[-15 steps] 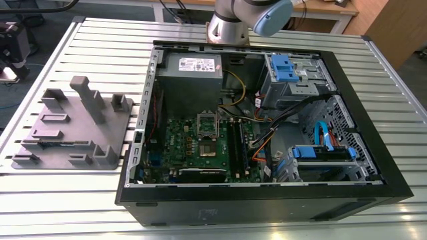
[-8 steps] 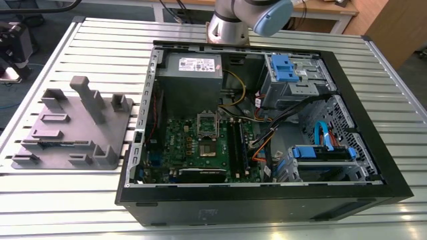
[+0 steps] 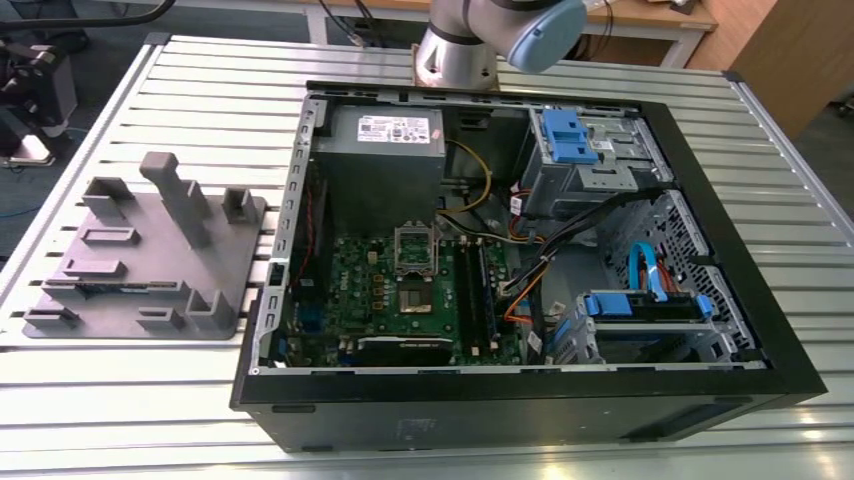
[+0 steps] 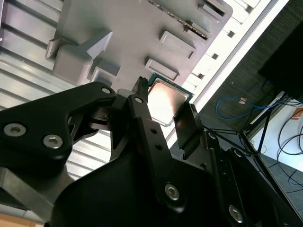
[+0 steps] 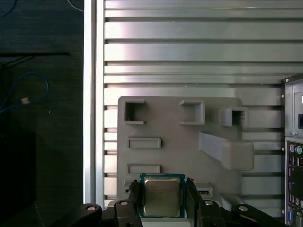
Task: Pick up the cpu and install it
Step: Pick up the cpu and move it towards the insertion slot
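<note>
The cpu (image 5: 163,196) in the pinch of the claw (image 5: 163,189), above the grey fixture tray (image 5: 180,137).

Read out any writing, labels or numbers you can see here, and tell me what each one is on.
No text here can be read out.
White label on the power supply inside the computer case: lines of print, too small to read.
Metal lid of the cpu, held in the gripper: faint marks, too blurred to read.
</note>
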Controlling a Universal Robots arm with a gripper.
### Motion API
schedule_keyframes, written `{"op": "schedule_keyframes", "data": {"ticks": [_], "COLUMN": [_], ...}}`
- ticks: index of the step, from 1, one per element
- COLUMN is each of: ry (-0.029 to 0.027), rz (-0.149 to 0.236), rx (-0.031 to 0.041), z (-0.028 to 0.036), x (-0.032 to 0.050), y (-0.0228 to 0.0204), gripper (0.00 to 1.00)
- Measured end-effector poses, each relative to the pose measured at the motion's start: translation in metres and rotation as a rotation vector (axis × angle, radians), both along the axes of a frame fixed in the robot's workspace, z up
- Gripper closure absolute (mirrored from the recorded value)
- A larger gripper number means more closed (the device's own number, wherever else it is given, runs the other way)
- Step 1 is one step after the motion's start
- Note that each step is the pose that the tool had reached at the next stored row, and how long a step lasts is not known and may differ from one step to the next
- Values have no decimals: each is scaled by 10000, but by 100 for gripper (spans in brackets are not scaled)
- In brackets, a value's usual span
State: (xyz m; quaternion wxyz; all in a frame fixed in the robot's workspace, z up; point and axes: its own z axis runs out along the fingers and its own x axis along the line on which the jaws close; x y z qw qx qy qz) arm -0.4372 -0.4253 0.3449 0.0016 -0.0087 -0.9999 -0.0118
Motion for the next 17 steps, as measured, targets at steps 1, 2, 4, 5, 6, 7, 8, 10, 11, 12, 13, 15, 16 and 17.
{"op": "schedule_keyframes", "data": {"ticks": [1, 2, 4, 5, 6, 7, 8, 10, 11, 12, 13, 15, 16, 17], "ry": [1, 0, 0, 1, 1, 0, -1, 0, 0, 0, -1, 0, 1, 0], "rz": [0, 0, 0, 0, 0, 0, 0, 1, 1, 1, 1, 0, 0, 1], "rx": [0, 0, 0, 0, -1, 0, 0, 0, 0, 0, 0, 0, -1, 0], "z": [0, 0, 0, 0, 0, 0, -1, 0, 0, -1, -1, 0, 0, 0], "x": [14, 30, 58, 73, 88, 102, 116, 146, 162, 176, 192, 218, 229, 240], "y": [0, 0, 0, 0, 0, 0, 0, 0, 0, 0, 0, 0, 0, 0], "gripper": [53, 53, 53, 53, 53, 53, 53, 53, 53, 53, 53, 53, 53, 53]}}
